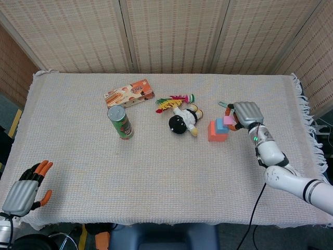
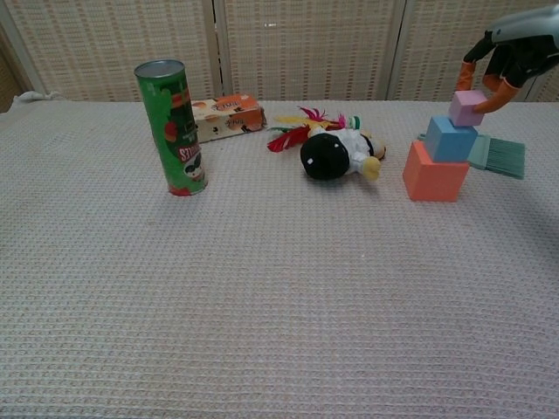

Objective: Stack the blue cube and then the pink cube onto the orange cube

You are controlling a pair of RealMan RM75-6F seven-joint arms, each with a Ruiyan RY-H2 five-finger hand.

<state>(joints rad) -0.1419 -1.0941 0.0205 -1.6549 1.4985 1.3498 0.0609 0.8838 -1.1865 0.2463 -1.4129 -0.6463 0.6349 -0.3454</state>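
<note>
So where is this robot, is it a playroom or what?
Probably an indoor robot test room, not a playroom. A table under a woven cloth stands before folding rattan screens, with toys and snacks laid out, and the robot's right hand stacks cubes.

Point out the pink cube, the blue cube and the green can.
pink cube (image 2: 465, 108), chest view, its front face.
blue cube (image 2: 450, 140), chest view, its front face.
green can (image 2: 171, 131), chest view, mid-label on its side.
</note>
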